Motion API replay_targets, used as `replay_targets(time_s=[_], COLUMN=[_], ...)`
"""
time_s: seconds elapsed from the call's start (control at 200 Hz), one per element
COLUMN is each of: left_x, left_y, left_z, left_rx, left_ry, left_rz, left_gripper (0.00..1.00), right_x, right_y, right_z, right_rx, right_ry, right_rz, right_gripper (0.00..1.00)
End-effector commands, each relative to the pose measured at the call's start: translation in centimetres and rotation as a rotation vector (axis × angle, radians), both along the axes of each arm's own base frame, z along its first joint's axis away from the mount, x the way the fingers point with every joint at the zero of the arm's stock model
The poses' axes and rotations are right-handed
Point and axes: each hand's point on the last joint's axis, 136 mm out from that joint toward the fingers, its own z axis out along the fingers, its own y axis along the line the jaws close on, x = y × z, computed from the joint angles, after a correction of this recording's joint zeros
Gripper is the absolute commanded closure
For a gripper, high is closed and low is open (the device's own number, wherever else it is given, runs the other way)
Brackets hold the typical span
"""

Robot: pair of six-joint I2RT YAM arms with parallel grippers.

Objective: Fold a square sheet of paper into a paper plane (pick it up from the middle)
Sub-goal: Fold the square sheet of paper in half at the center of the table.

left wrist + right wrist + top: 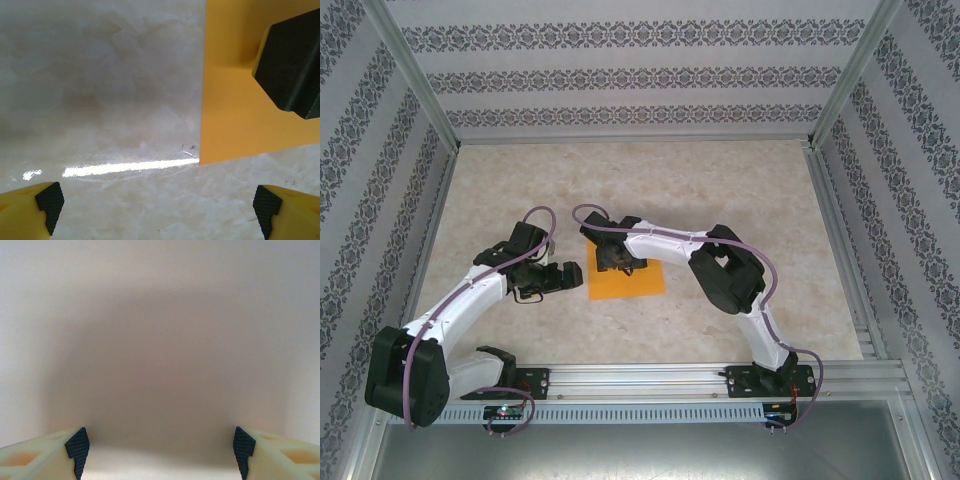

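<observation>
Left fingers flank bare table beside the square sheet of paper.

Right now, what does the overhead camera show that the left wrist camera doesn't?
Overhead: the left arm and right arm, patterned walls, the full square paper with the right gripper over its far left part, the left gripper near its left edge. Left wrist: a close look at one paper corner, a glare streak on the table, its own fingers spread wide. Both: orange paper lying flat on the marble table.
</observation>
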Motion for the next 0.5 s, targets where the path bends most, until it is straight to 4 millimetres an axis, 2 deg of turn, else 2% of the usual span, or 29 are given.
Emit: replay_targets(time_s=[0.0, 0.275, 0.495], left_x=[0.1, 0.1, 0.0], left_y=[0.1, 0.1, 0.0], left_z=[-0.3, -0.4, -0.5], left_rx=[-0.016, -0.015, -0.016], left_ry=[-0.005, 0.004, 0.008], left_rz=[0.013, 0.015, 0.013], left_gripper=[0.0, 0.0, 0.0], right_x=[-0.4, -1.3, -0.5], right_y=[-0.6, -1.5, -0.8], right_z=[-2.5, -4.6, -3.1], right_rx=[-0.028, -0.034, -0.014], right_ry=[0.054, 0.09, 0.053], right_rz=[0.005, -0.015, 0.001], right_gripper=[0.22, 0.26, 0.3])
